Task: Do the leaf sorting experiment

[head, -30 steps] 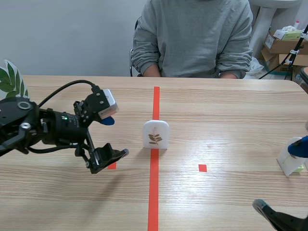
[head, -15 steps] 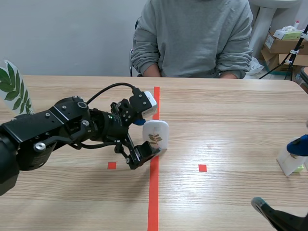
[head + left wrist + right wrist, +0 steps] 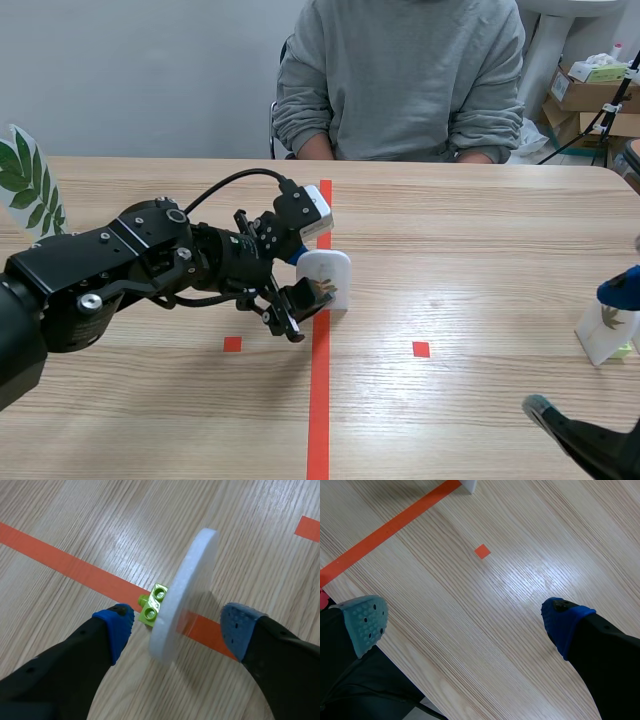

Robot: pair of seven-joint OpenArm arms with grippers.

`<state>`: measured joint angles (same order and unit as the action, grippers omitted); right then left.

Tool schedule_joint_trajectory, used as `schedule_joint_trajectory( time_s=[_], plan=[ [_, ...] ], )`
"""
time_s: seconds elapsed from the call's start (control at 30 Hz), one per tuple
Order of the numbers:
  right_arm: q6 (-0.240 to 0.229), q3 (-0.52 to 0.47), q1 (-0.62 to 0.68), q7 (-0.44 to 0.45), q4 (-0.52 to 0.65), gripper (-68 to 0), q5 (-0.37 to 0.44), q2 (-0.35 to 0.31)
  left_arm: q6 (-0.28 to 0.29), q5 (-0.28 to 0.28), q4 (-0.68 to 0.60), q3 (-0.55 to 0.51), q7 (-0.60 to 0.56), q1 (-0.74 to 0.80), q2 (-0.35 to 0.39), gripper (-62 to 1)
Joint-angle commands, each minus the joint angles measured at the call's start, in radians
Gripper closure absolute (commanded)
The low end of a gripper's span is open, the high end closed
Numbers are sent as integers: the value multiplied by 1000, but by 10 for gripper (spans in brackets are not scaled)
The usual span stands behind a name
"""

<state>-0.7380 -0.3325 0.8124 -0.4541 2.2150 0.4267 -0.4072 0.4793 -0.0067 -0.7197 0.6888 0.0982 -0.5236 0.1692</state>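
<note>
A small white card with a brown leaf sprig [image 3: 332,272] stands upright on the orange-red centre line. In the left wrist view the white card [image 3: 186,592] shows edge-on, with a lime-green brick [image 3: 152,605] as its foot. My left gripper [image 3: 308,283] is open and straddles the card, one blue pad [image 3: 118,625] beside the brick and the other pad [image 3: 239,628] a little clear of the card's far face. My right gripper [image 3: 582,358] stays open at the front right, over bare wood [image 3: 465,625].
A second white leaf card [image 3: 604,336] stands at the right edge, partly hidden by my right blue pad. A large green leaf card [image 3: 26,186] stands at the far left. A person in a grey sweatshirt [image 3: 400,80] sits across the table. Cardboard boxes [image 3: 590,92] sit behind at right.
My left arm has swung right from the left side of the table to the centre card, and its open fingers now stand on either side of it. The right arm has barely moved.
</note>
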Motion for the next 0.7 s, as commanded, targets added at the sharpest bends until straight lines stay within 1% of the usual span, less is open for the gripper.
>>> schedule_joint_trajectory(
  time_s=[0.0,0.17,0.43,0.5,0.6,0.67],
  plan=[
    [-8,-2,-1,6,-2,-638,3,-2,2,-12,-24,-3,-13,-8,-3,-350],
    [-8,-2,-1,6,-2,-638,3,-2,2,-14,-24,-3,-13,-8,-3,-232],
    [-8,-2,-1,6,-2,-638,3,-2,6,-60,-27,-3,-15,-8,-3,-81],
    [-8,-2,-1,3,-2,-638,3,-2,6,-60,-27,-3,-15,-8,-3,-63],
    [-8,-2,-1,3,-2,-638,-1,-2,6,-63,-32,-3,-11,-8,-2,-61],
    [-8,-2,-1,4,-2,-638,-5,-2,10,-89,-49,-8,2,-6,6,-61]
  ],
)
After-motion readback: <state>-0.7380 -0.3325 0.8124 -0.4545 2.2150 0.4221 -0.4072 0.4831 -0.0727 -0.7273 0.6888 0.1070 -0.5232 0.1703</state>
